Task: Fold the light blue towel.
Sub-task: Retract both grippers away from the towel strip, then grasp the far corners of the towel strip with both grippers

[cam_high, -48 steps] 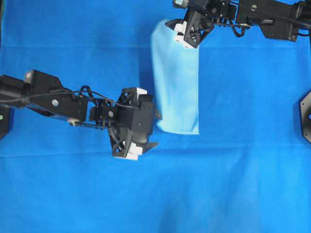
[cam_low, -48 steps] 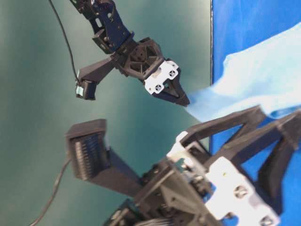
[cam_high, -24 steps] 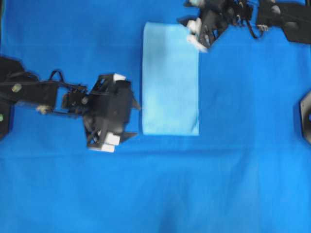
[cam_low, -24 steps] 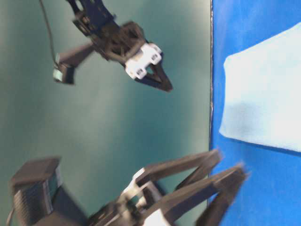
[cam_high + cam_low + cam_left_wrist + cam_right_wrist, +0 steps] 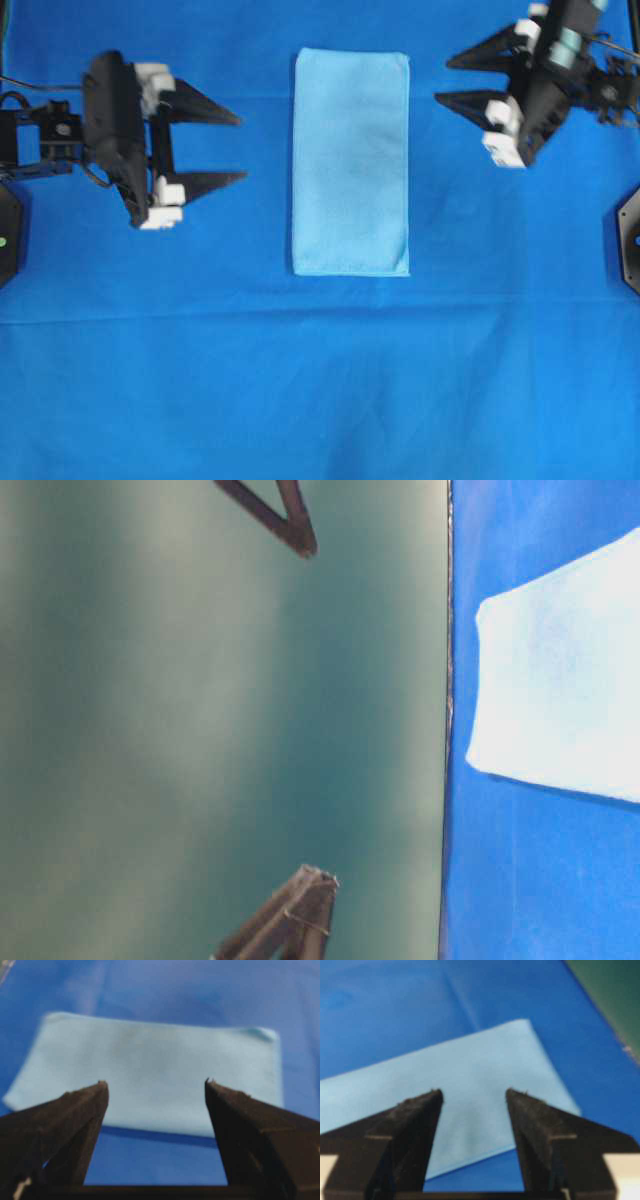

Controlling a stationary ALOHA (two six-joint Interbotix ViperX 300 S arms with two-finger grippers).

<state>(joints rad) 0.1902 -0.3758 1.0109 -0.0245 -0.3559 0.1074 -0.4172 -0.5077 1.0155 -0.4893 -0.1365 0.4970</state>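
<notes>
The light blue towel (image 5: 351, 162) lies flat as a tall folded rectangle on the royal-blue table cloth (image 5: 320, 380). It also shows in the table-level view (image 5: 560, 700), the left wrist view (image 5: 150, 1077) and the right wrist view (image 5: 465, 1080). My left gripper (image 5: 238, 147) hovers left of the towel, open, jaws pointing at it with nothing between them (image 5: 155, 1082). My right gripper (image 5: 443, 81) hangs right of the towel's upper part, open and empty (image 5: 474, 1091). Neither gripper touches the towel.
The table cloth covers the whole surface. A black arm base (image 5: 630, 238) sits at the right edge and another (image 5: 8, 240) at the left edge. A dark green wall (image 5: 220, 720) fills the left of the table-level view.
Both grippers have let go of the towel and drawn back, left one up and to the left, right one to the right. The towel's raised edge has dropped flat into a neat rectangle.
</notes>
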